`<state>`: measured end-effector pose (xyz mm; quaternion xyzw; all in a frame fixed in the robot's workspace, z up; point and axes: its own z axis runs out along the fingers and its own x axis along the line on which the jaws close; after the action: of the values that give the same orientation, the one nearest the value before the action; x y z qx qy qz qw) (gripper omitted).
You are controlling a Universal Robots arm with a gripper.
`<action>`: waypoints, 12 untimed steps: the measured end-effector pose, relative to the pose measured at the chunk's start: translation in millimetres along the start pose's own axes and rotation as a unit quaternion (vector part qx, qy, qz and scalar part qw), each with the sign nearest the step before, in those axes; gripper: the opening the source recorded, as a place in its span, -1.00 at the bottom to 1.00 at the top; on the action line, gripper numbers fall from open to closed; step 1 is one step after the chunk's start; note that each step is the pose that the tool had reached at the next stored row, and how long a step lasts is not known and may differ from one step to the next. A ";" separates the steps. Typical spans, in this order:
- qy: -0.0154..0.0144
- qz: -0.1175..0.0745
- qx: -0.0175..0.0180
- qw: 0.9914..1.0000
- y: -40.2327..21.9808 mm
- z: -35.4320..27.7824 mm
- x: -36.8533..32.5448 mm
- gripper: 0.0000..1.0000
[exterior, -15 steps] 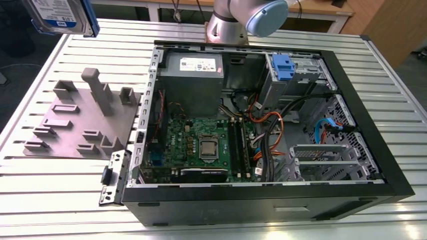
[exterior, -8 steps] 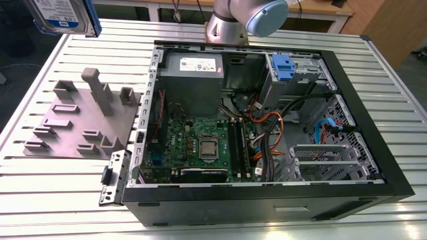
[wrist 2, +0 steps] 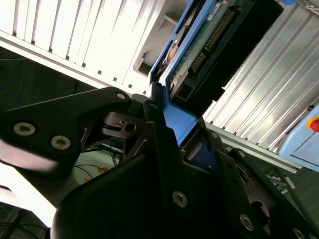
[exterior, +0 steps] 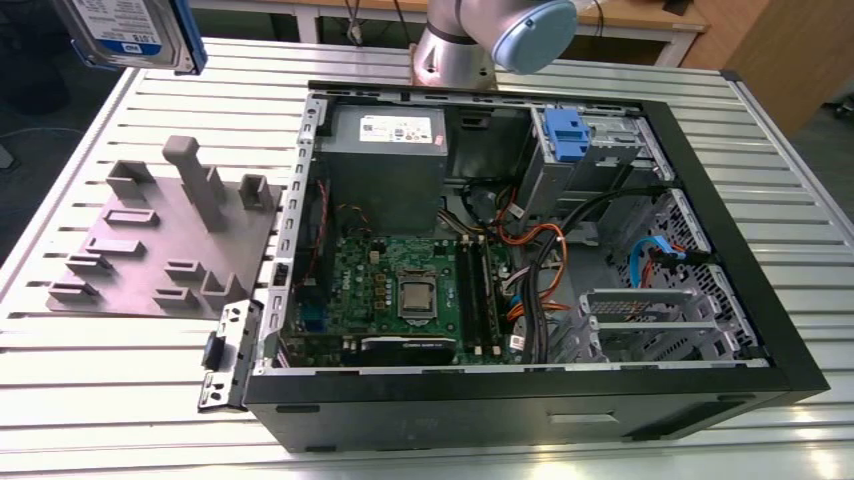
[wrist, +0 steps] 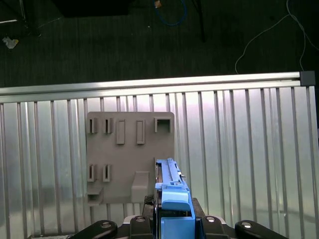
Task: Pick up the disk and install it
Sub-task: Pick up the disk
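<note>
The gripper (wrist 2: 182,127) is clamped on the disk (wrist 2: 209,35). In the second wrist view its black fingers (wrist 2: 155,117) press on either side of the blue plastic rail at the drive's near end, and the circuit-board face and connector row extend away from them. In the exterior view the disk (exterior: 127,30) sits at the far corner on the exterior view's left, with its white-and-blue label facing the camera. It is raised clear of the slatted aluminium table (exterior: 107,390) and well apart from the open computer case (exterior: 747,330). In the first wrist view the drive appears edge-on above the grey fixture plate (wrist: 129,149), near that plate's edge, and touches neither plate nor table. The fixture plate lies flat on the table, just beside the case on the exterior view's left. Its upright posts and slots are unoccupied. Inside the case, the grey power-supply box (exterior: 387,150) occupies the far side and the motherboard (exterior: 400,290) lies nearer. The drive cage with a blue latch (exterior: 567,135) stands at the far side toward the exterior view's right. The arm's base (exterior: 461,45) stands on the table just beyond the case's far wall.
</note>
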<state>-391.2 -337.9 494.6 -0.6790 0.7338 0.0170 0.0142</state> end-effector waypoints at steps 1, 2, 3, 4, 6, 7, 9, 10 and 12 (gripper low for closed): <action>0.000 0.000 0.000 1.000 -0.3 0.0 0.0 -0.27; 0.000 0.000 0.000 1.000 -0.5 0.0 0.0 -0.27; 0.000 0.000 0.000 1.000 -0.8 0.0 0.0 -0.27; 0.000 0.000 0.000 1.000 -0.9 0.0 -0.1 -0.27; 0.000 0.000 0.000 1.000 -0.9 0.0 -0.1 -0.27; 0.000 0.000 0.000 1.000 -0.9 0.0 -0.1 -0.27; 0.000 0.000 0.000 1.000 -0.9 -0.7 -0.1 -0.27; 0.000 0.000 0.000 1.000 -0.9 -1.2 -0.1 -0.27; 0.000 0.000 0.000 1.000 -0.9 -2.2 -0.2 -0.27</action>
<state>-390.3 -337.9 496.8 -0.6790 0.7338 0.0170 0.0142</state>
